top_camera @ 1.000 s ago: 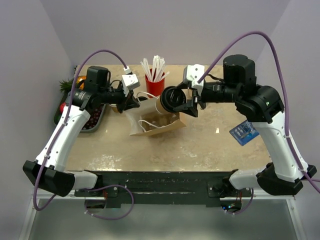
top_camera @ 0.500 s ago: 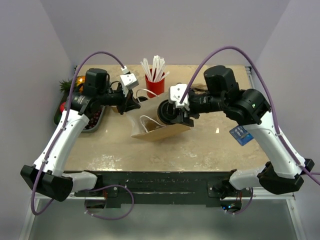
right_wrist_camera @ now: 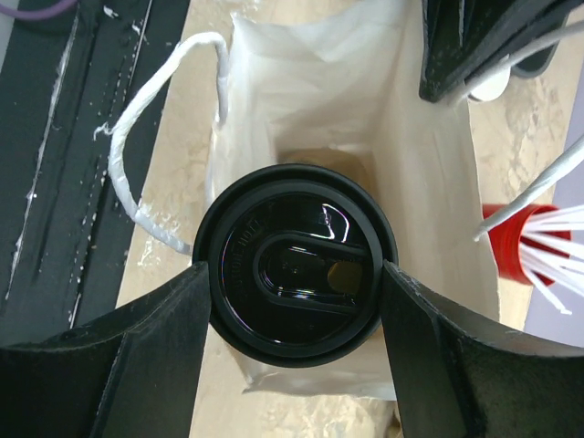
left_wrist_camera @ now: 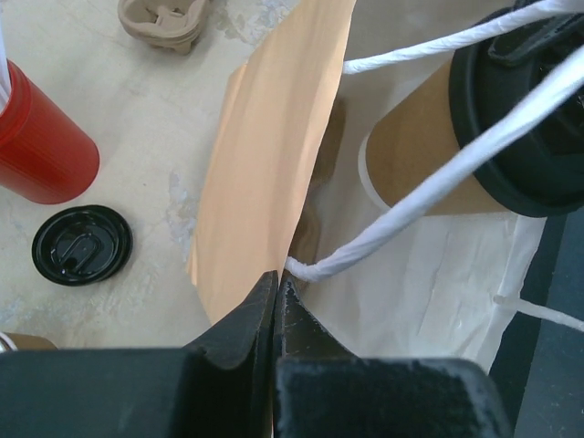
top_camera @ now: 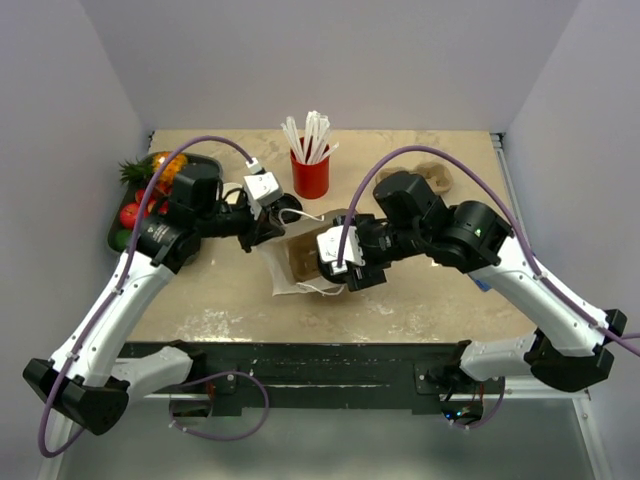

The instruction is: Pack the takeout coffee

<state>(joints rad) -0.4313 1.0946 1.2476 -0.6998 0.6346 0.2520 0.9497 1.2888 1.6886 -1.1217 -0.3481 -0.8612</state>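
Brown paper and white lining fill both of my wrist views: a bag (top_camera: 297, 262) stands open on the surface (top_camera: 420, 290), between my two arms. My left tool (left_wrist_camera: 277, 285) is fully closed, pinching the bag's rim right where one white cord handle (left_wrist_camera: 411, 208) is fixed, and it holds that side of the mouth apart. My right tool (right_wrist_camera: 297, 274) is spread wide, and both fingers (right_wrist_camera: 155, 356) press against the sides of the black lid of the coffee cup (right_wrist_camera: 297, 265), so the cup is in my grip. The cup hangs in the bag's open mouth with its lid facing my right wrist and its tan body pointing down inside, between the white walls. I cannot tell whether its bottom touches the bag's floor. Behind the bag stands a red cup (top_camera: 311, 176) full of white straws. A loose black lid (left_wrist_camera: 82, 245) lies near it, and a pulp cup carrier (top_camera: 428, 177) sits further right. A tray of fruit (top_camera: 128, 205) is at the far left.
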